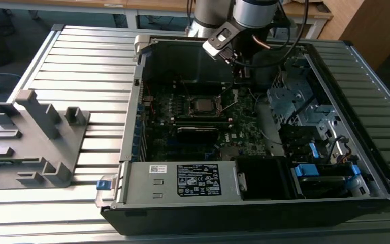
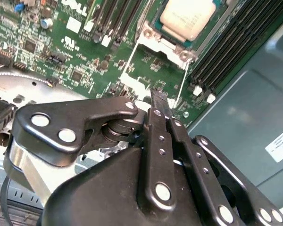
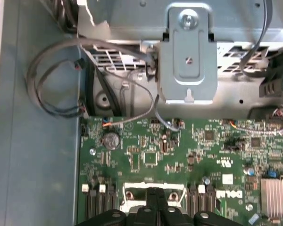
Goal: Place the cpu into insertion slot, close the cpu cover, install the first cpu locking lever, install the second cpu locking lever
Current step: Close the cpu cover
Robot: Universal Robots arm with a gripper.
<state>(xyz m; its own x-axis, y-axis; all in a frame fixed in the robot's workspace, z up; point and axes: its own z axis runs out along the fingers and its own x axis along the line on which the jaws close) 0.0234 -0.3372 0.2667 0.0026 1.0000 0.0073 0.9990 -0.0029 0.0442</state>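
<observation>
The cpu (image 2: 188, 16), a pale silver square, sits in the insertion slot (image 1: 202, 105) on the green motherboard. A metal frame (image 2: 164, 44), the cpu cover, stands open from the socket's edge, leaving the chip uncovered. The cover's two thin side arms (image 2: 127, 66) (image 2: 185, 80) run out from the socket toward me. My gripper (image 2: 158, 94) is shut with nothing between its fingers. Its tip hovers over the board just beside the socket, at the free end of the open cover, between its side arms. In the exterior view the gripper (image 1: 244, 76) hangs inside the case, behind the socket.
The open computer case (image 1: 130, 127) lies on a slatted metal table. Memory slots (image 2: 226, 47) flank the socket. A grey drive bracket (image 3: 186, 56), loose cables (image 3: 52, 84) and a labelled power-supply box (image 1: 181, 180) stand around the board. A grey fixture (image 1: 26, 142) sits at the exterior view's left.
</observation>
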